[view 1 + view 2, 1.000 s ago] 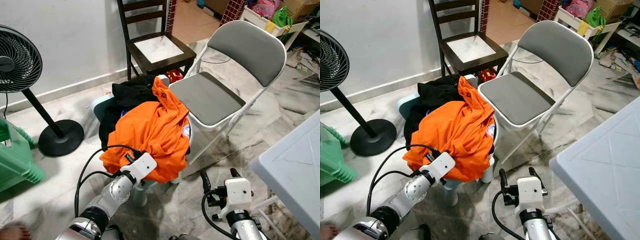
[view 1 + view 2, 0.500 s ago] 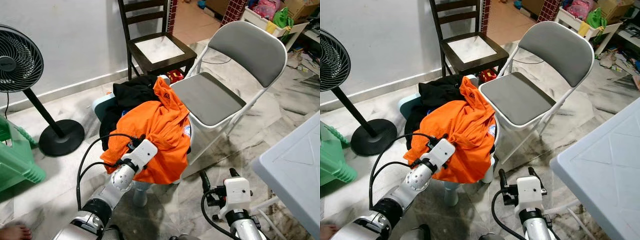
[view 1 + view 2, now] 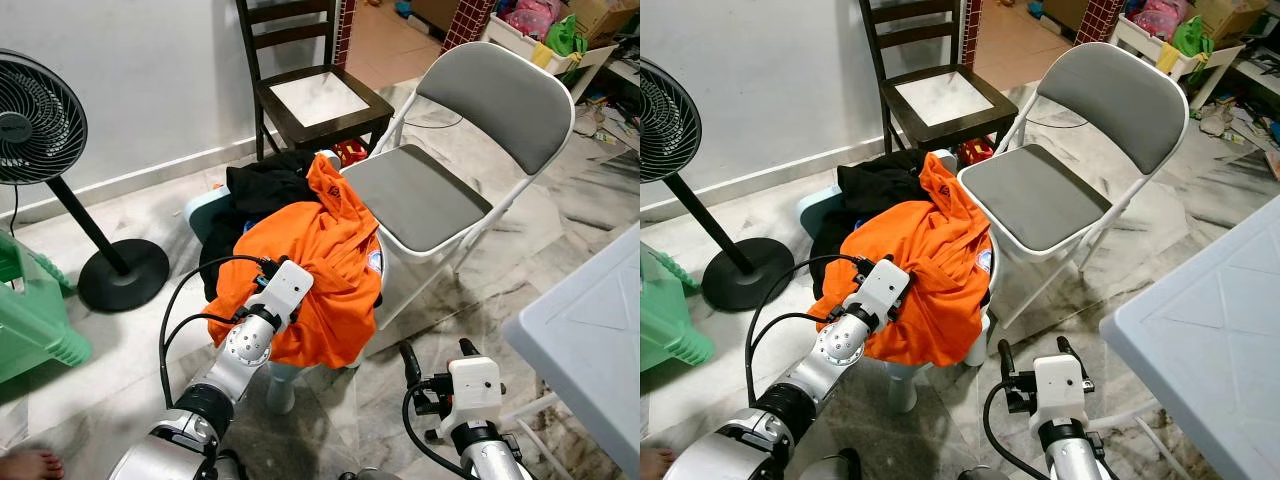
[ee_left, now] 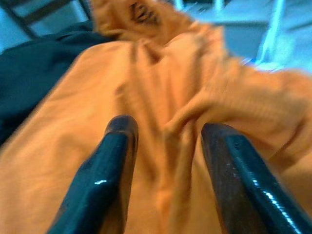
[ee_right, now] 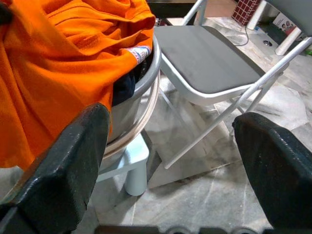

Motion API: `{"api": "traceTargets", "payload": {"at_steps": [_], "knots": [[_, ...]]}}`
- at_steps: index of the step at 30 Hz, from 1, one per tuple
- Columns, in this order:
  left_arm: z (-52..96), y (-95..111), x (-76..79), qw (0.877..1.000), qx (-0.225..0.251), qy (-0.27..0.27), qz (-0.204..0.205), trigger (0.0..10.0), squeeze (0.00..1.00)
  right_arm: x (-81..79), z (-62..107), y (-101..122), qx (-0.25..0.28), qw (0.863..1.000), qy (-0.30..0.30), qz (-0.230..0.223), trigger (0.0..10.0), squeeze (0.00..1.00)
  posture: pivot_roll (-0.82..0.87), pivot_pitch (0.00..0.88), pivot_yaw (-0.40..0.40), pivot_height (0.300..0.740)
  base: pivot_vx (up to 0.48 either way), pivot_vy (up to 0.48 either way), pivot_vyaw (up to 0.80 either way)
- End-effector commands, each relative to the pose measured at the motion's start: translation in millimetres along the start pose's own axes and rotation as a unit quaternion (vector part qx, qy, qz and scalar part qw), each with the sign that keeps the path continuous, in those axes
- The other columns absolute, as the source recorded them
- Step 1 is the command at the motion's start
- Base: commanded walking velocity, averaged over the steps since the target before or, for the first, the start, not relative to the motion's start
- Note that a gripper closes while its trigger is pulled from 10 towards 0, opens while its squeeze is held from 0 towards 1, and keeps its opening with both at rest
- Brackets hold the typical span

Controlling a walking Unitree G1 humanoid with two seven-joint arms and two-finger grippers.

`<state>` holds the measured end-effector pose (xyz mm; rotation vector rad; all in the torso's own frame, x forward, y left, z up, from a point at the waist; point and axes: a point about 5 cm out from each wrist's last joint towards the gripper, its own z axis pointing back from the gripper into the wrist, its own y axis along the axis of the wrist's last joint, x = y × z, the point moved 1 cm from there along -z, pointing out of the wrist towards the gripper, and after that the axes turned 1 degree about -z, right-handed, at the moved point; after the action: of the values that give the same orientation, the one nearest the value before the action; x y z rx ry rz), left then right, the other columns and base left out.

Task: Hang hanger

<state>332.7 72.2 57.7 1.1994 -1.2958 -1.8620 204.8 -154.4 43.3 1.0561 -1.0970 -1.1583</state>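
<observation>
- Fan (image 3: 35,120) standing far left on its round black base, green plastic stool (image 3: 30,320) sitting below it by the wall.
- Bare foot (image 3: 30,465) of a person showing at the bottom left corner.
- Left gripper (image 4: 165,131) reaching out over the orange shirt (image 3: 310,270); in the left wrist view the two black fingers (image 4: 112,161) are standing apart, hovering just over the folds, nothing between them. View is blurring, so contact with the cloth is not readable.
- Orange shirt lying heaped on top of a grey basin (image 5: 141,92), spilling over its rim on the near side. Black garment (image 3: 265,190) lying behind it, on the wall side of the pile.
- Basin sitting on a small pale stool (image 5: 134,163), leg visible under it.
- Hanger: cannot make one out in the pile; if it is there, cloth is covering it.
- Dark wooden chair (image 3: 310,95) standing behind the pile against the wall.
- Grey folding chair (image 3: 450,170) standing just beside the basin on the right, seat edge near the rim.
- Right gripper (image 3: 1037,356) hanging low over the marble floor (image 3: 560,220), fingers spread wide, holding nothing.
- White table (image 3: 590,330) corner sitting at far right; cluttered boxes (image 3: 545,30) in the top right background.
</observation>
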Motion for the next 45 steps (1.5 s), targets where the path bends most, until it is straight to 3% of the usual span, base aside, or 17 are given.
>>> {"api": "traceTargets", "payload": {"at_steps": [1, 4, 10, 13, 19, 21, 22, 25, 36, 37, 38, 39, 40, 44, 45], "knots": [[2.8, 1.4, 15.4, 0.998, 0.017, -0.044, 0.027, 10.0, 1.0, 4.2, 2.5, -3.4, -0.007, 1.0, -0.008, 0.001, 10.0, 0.0, -0.07, 0.153, -0.089, 0.74, 0.0, 0.0, 0.0], [8.7, -1.8, 28.9, 0.996, 0.024, -0.081, 0.016, 10.0, 1.0, 4.7, 2.9, -3.4, -0.007, 1.0, -0.008, 0.002, 10.0, 0.0, -0.07, 0.154, -0.091, 0.74, 0.0, 0.0, 0.0], [15.0, -8.9, 36.5, 0.996, 0.015, -0.092, 0.011, 10.0, 1.0, 4.5, 3.5, -3.4, -0.007, 1.0, -0.007, 0.002, 10.0, 0.0, -0.07, 0.157, -0.095, 0.74, 0.0, 0.0, 0.0], [17.4, 0.1, 19.1, 0.998, 0.054, -0.042, -0.008, 10.0, 1.0, 4.3, 2.7, -3.6, -0.008, 1.0, -0.005, 0.002, 10.0, 0.0, -0.06, 0.158, -0.095, 0.74, 0.0, 0.0, 0.0], [22.2, 7.6, 3.0, 0.996, 0.086, -0.011, -0.025, 10.0, 1.0, 3.5, 1.1, -3.3, -0.007, 1.0, -0.004, 0.001, 10.0, 0.0, -0.06, 0.157, -0.094, 0.74, 0.0, 0.0, 0.0], [22.8, 5.1, -2.8, 0.997, 0.076, 0.0, -0.027, 10.0, 1.0, 3.3, 0.7, -3.5, -0.007, 1.0, -0.003, 0.001, 10.0, 0.0, -0.06, 0.157, -0.094, 0.74, 0.0, 0.0, 0.0], [22.3, -2.5, -4.3, 0.999, 0.049, 0.0, -0.018, 10.0, 1.0, 2.6, 0.3, -4.0, -0.008, 1.0, -0.002, 0.001, 10.0, 0.0, -0.05, 0.156, -0.095, 0.74, 0.0, 0.0, 0.0], [20.3, -10.7, -0.4, 1.0, 0.016, -0.012, 0.005, 10.0, 1.0, 2.0, -0.4, -3.8, -0.007, 1.0, -0.001, 0.001, 10.0, 0.0, -0.05, 0.155, -0.095, 0.74, 0.0, 0.0, 0.0], [6.6, -5.5, 11.5, 0.999, -0.012, -0.029, 0.024, 10.0, 1.0, 1.1, 0.0, -4.7, -0.008, 1.0, -0.001, 0.001, 10.0, 0.0, -0.06, 0.155, -0.093, 0.74, 0.0, 0.0, 0.0], [5.2, -5.8, 13.5, 0.999, -0.018, -0.035, 0.023, 10.0, 0.74, 0.7, 0.3, -5.1, -0.009, 1.0, -0.001, 0.0, 10.0, 0.0, -0.06, 0.155, -0.092, 0.74, 0.0, 0.0, 0.0], [5.2, -5.8, 13.5, 0.999, -0.018, -0.035, 0.023, 10.0, 0.74, 0.7, 0.3, -5.1, -0.009, 1.0, -0.001, 0.0, 10.0, 0.0, -0.06, 0.155, -0.092, 0.74, 0.0, 0.0, 0.0], [4.3, -6.9, 15.1, 0.999, -0.025, -0.04, 0.022, 10.0, 0.14, 0.4, 0.1, -5.1, -0.009, 1.0, -0.001, 0.0, 10.0, 0.0, -0.06, 0.154, -0.091, 0.74, 0.0, 0.0, 0.0], [3.5, -7.9, 16.2, 0.998, -0.032, -0.043, 0.019, 10.0, 0.0, 0.3, 0.1, -5.1, -0.009, 1.0, -0.002, 0.0, 10.0, 0.0, -0.07, 0.154, -0.09, 0.74, 0.0, 0.0, 0.0], [3.1, -9.3, 17.8, 0.998, -0.04, -0.05, 0.018, 10.0, 0.0, 0.6, 0.5, -5.1, -0.008, 1.0, -0.003, 0.0, 10.0, 0.0, -0.07, 0.154, -0.089, 0.74, 0.0, 0.0, 0.0], [2.9, -9.6, 18.3, 0.998, -0.042, -0.053, 0.018, 9.3, 0.0, 0.8, 0.6, -5.2, -0.008, 1.0, -0.004, 0.0, 10.0, 0.0, -0.07, 0.155, -0.088, 0.74, 0.0, 0.0, 0.0]]}}
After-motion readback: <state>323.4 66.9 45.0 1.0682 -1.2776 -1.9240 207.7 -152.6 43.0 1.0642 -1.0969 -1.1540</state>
